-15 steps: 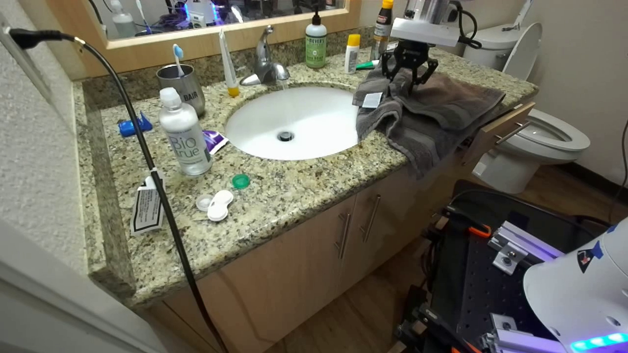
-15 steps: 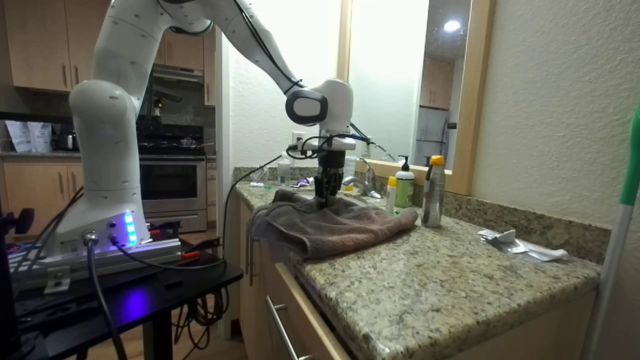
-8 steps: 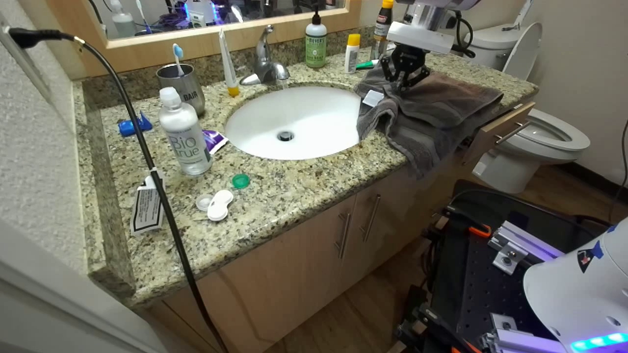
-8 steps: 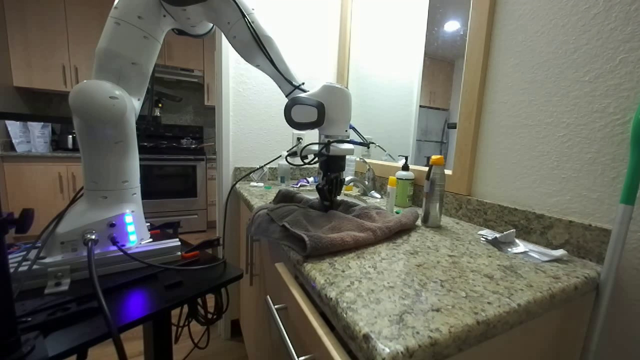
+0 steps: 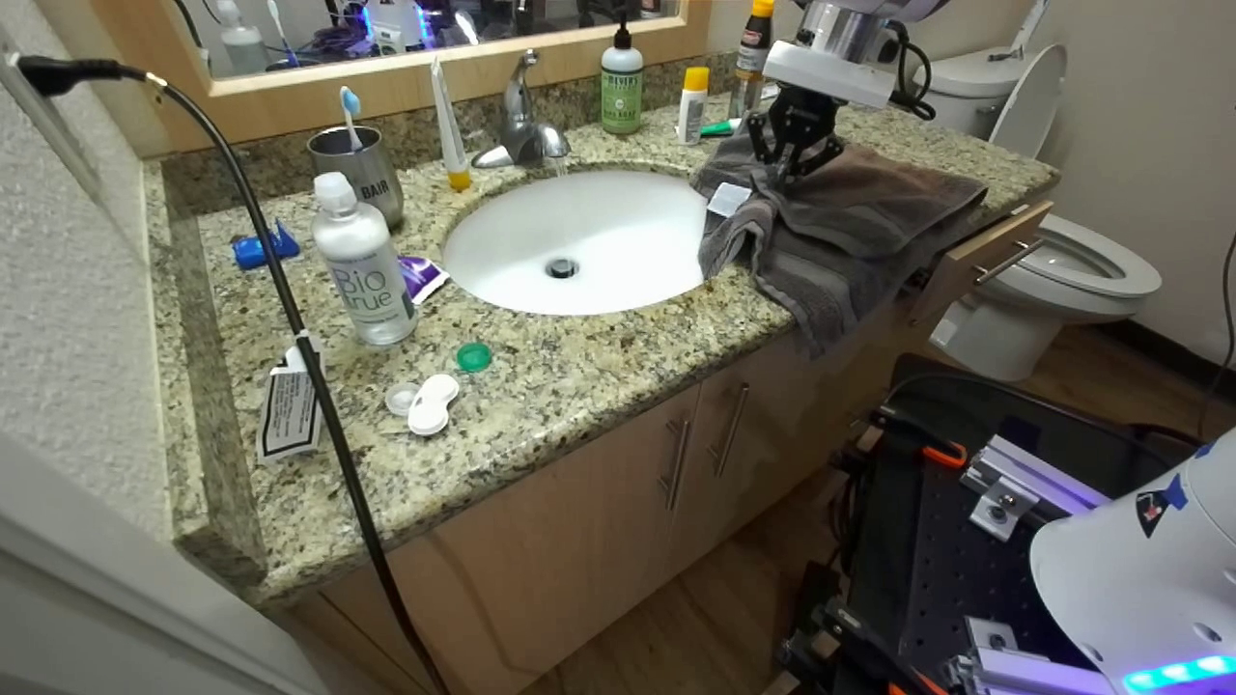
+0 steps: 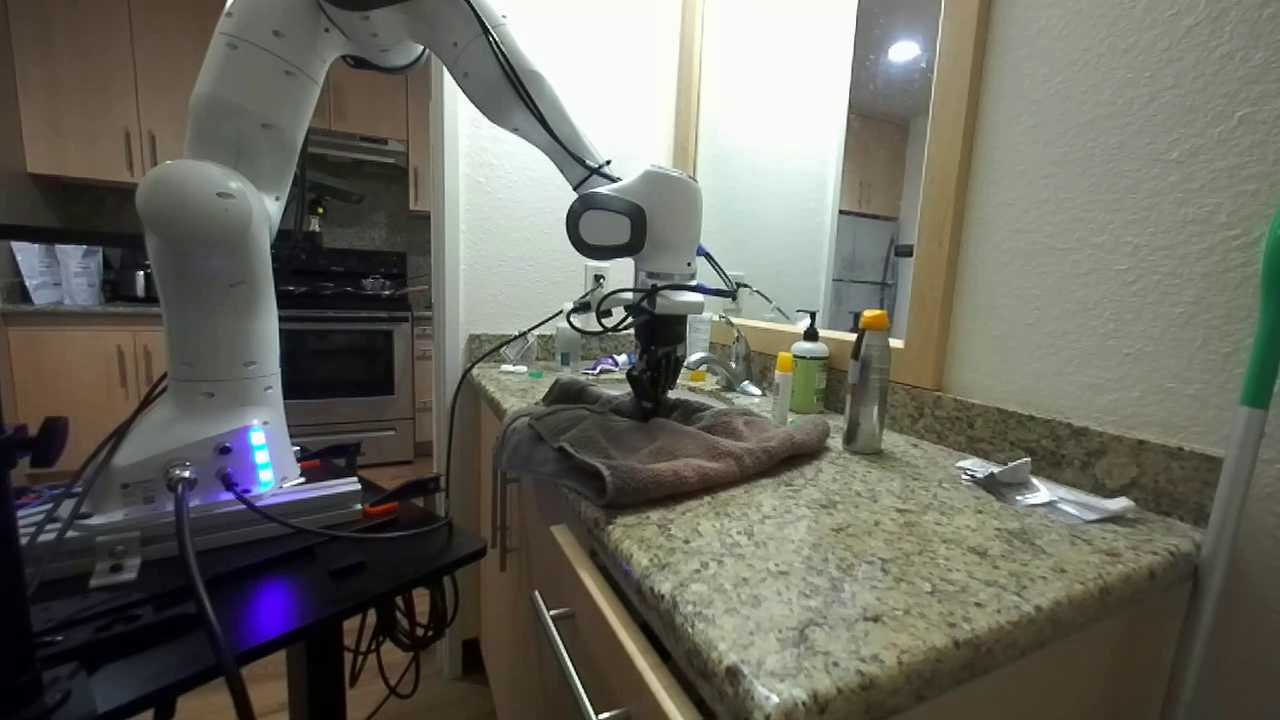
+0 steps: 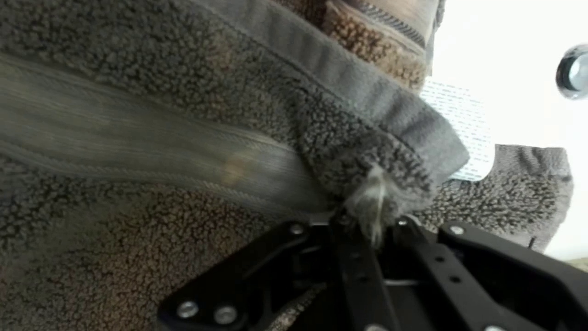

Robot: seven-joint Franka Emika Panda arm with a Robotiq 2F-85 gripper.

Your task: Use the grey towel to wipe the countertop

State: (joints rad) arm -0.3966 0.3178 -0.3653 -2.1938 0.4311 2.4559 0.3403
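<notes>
My gripper (image 7: 374,224) has smooth, mostly matt parts and shiny metal screws (image 7: 187,309). The towel (image 5: 874,217) is of matt, rough cloth with a smoother woven band (image 7: 151,138). The counter (image 6: 880,570) looks like polished stone; the sink (image 5: 599,232) is smooth and glossy, the tap (image 5: 519,125) shiny metal, the drawer (image 5: 956,275) seems wooden.

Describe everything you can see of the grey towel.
The grey towel looks like terry cloth, brownish in places, with smooth woven bands, a hem and a white printed tag. It lies rumpled on the countertop, draping over the front edge and overlapping the edge of the sink. The tool is shut on a fold of it.
</notes>
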